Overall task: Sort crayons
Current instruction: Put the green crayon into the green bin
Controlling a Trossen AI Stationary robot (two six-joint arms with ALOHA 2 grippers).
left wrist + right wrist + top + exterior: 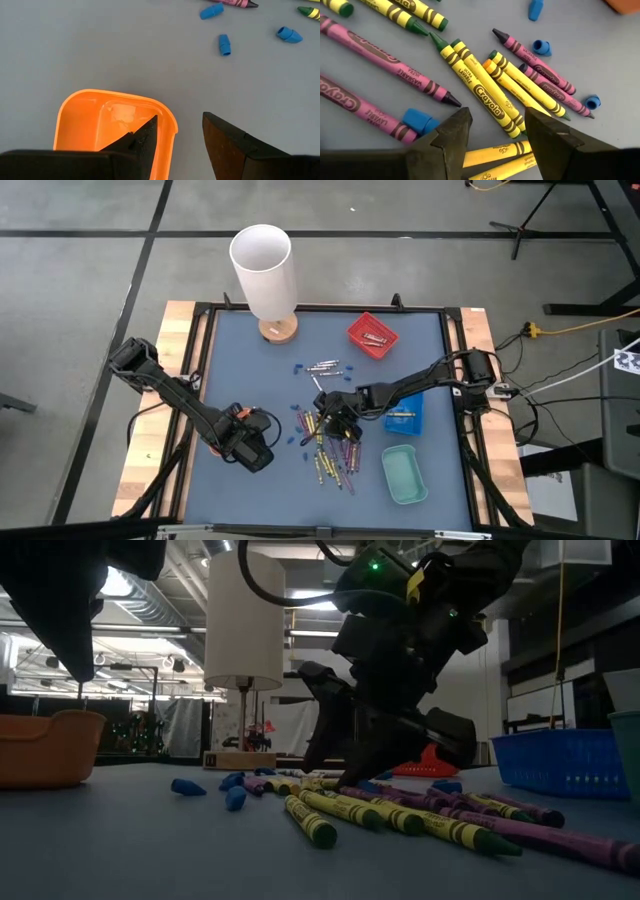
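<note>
**Right pincer poised over the crayon heap**

Blue-grey matting covered the table (250, 370), ringed by concrete floor. Toward the near edge, right of centre, the crayons (328, 448) lay heaped, yellow and pink sticks mostly with long axes running near-to-far. Directly above the heap's far end hung the right pincer (492, 132), jaws wide and empty, one yellow crayon (479, 89) lying just ahead of them, slantwise to the gap. The left pincer (180, 135), less wide, waited over an orange tray (90, 117), well apart leftward. The right arm looked nearer.
</note>
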